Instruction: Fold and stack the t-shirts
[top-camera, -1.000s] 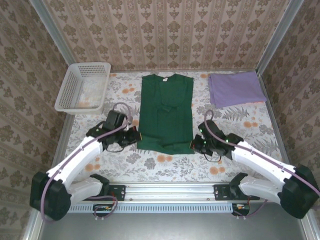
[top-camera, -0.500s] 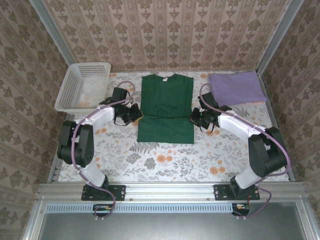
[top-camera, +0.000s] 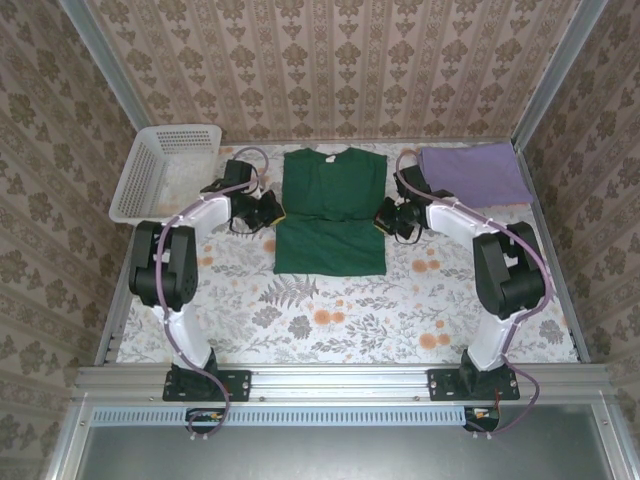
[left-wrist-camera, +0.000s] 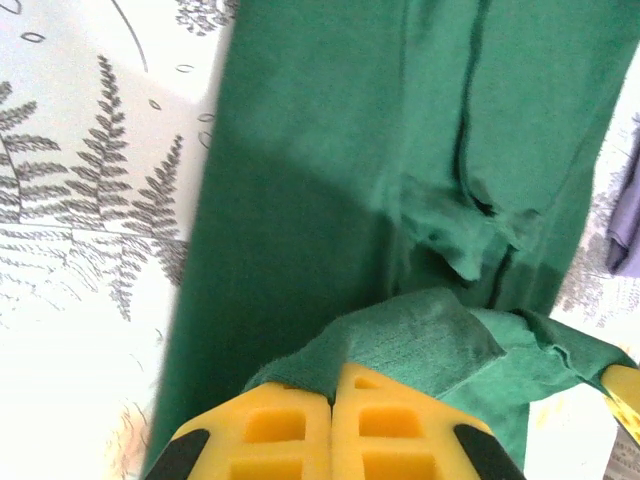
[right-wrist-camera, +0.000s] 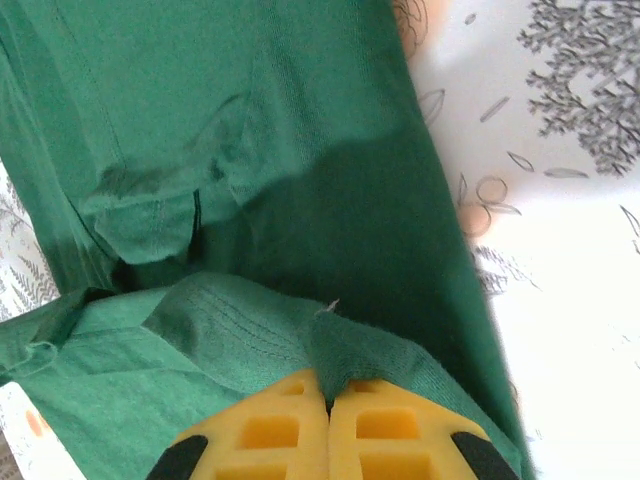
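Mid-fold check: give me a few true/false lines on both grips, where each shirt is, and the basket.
1. The left gripper is shut on an edge of the green shirt. True.
2. The right gripper is open, clear of cloth. False: the right gripper is also shut on an edge of the green shirt.
3. The lilac shirt lies folded at the table's far right. True.
4. The green shirt sits in the basket. False: it lies on the table; the basket stands at the far left, apart from it.
5. The lilac shirt is stacked on the green one. False: they lie apart.
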